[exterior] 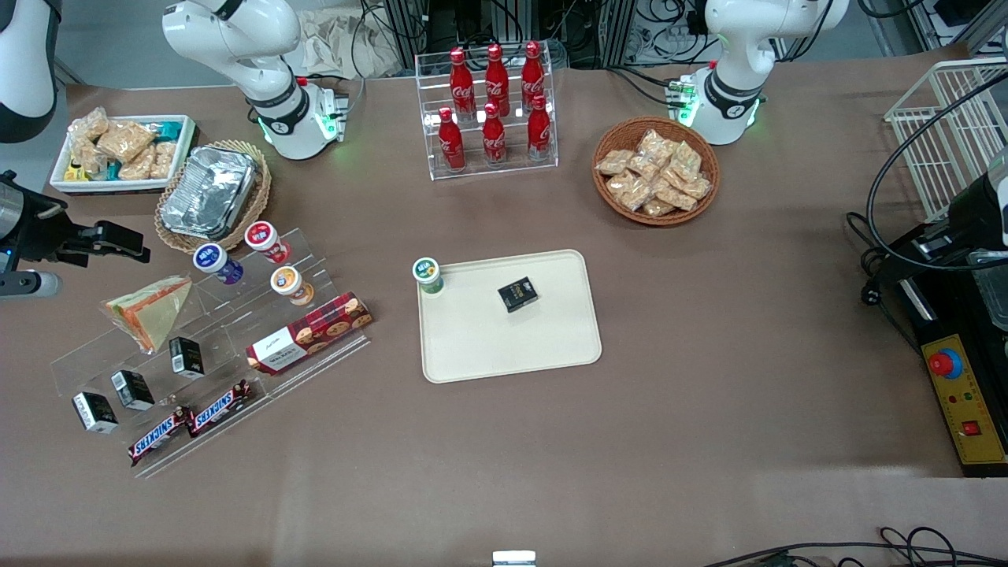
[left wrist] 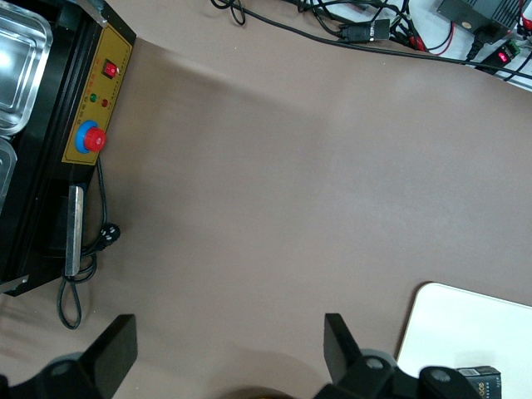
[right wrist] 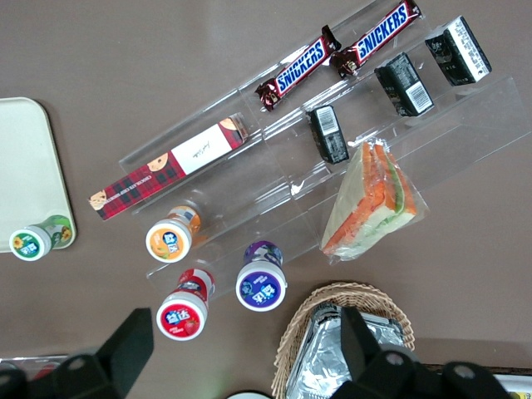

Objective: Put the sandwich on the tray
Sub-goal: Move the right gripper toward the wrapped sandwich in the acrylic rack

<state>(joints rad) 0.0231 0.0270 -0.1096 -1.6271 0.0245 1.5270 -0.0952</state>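
Note:
The sandwich (exterior: 150,309), a triangular wedge in clear wrap with orange and green layers, lies on the clear acrylic stand toward the working arm's end of the table; it also shows in the right wrist view (right wrist: 370,204). The cream tray (exterior: 512,346) lies mid-table and shows in the right wrist view (right wrist: 25,166) and the left wrist view (left wrist: 474,324). My right gripper (exterior: 118,240) hangs open and empty high above the table, farther from the front camera than the sandwich. In its own view the gripper (right wrist: 245,349) is over the red and purple cups and the foil container's basket.
The stand (exterior: 236,331) also holds three cups, a red cookie box (exterior: 309,332), small black boxes and two Snickers bars (exterior: 189,421). A foil container (exterior: 209,191) in a wicker basket and a white snack bin (exterior: 122,151) stand nearby. A green-lidded cup (exterior: 427,273) and a black box (exterior: 517,294) sit on the tray.

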